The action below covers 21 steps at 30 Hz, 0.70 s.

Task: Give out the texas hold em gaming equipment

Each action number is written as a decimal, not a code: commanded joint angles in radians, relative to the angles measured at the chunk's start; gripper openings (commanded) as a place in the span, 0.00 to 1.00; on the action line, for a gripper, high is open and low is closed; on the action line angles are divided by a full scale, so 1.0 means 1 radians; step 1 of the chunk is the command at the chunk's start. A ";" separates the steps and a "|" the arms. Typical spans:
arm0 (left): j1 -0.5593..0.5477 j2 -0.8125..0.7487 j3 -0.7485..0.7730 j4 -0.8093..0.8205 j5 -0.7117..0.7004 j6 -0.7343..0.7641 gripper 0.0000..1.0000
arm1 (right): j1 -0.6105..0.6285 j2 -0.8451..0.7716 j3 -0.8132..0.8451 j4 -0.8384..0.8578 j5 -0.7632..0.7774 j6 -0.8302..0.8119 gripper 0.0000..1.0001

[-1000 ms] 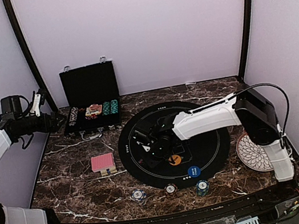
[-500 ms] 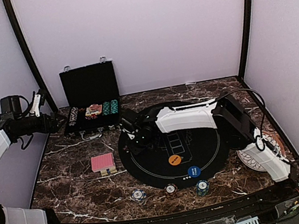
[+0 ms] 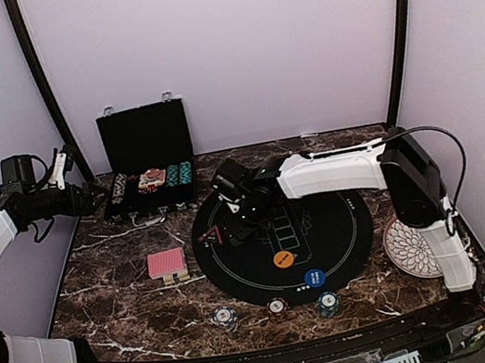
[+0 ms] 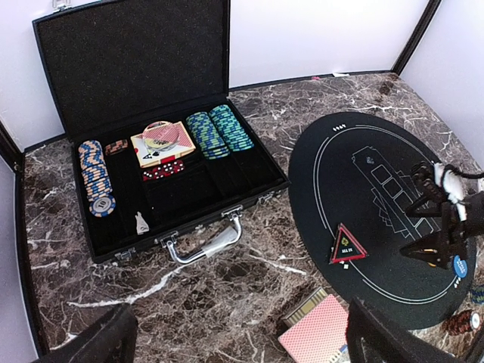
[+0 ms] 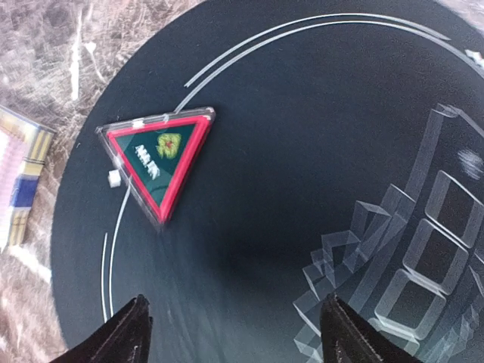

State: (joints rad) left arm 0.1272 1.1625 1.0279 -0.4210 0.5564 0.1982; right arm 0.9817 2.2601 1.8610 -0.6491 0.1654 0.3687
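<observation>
Triangle token [image 5: 161, 157] lies flat on the mat [image 5: 302, 136], ahead of the right fingers [image 5: 130, 333], which are spread apart and empty.

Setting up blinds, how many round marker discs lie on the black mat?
2: orange disc toward the mat's front, blue disc nearer its edge; the arm may hide more.

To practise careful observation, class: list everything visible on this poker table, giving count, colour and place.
mat: one, black, table centre
triangle token: one, red-edged, mat's left edge
orange disc: one, on mat
blue disc: one, mat's near edge
poker chips: three, stripe-edged, table's near edge
card deck: one, red-backed, left of mat
case: one, black, open, far left
chip stacks: several, mixed colours, inside case
plate: one, white patterned, right of mat
table: one, dark marble
left gripper: open, raised far left
right gripper: open, above mat beside token
</observation>
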 commanded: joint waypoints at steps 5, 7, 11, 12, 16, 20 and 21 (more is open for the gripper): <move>0.006 -0.014 0.035 -0.027 0.034 0.004 0.99 | -0.003 -0.312 -0.380 0.067 0.055 0.114 0.76; 0.005 -0.011 0.036 -0.026 0.026 0.002 0.99 | -0.002 -0.354 -0.475 0.085 0.038 0.137 0.74; 0.006 -0.013 0.037 -0.031 0.034 0.003 0.99 | 0.012 -0.405 -0.572 0.101 0.038 0.177 0.73; 0.006 -0.013 0.037 -0.031 0.037 0.002 0.99 | 0.018 -0.411 -0.588 0.105 0.041 0.187 0.73; 0.006 -0.014 0.040 -0.032 0.051 -0.002 0.99 | 0.035 -0.412 -0.625 0.125 0.045 0.216 0.73; 0.006 -0.012 0.052 -0.036 0.055 -0.007 0.99 | 0.052 -0.387 -0.630 0.136 0.050 0.227 0.71; 0.006 -0.012 0.053 -0.036 0.055 -0.007 0.99 | 0.056 -0.382 -0.629 0.140 0.047 0.228 0.70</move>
State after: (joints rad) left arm 0.1272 1.1629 1.0374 -0.4332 0.5869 0.1978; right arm 1.0195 1.8877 1.2381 -0.5552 0.2024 0.5636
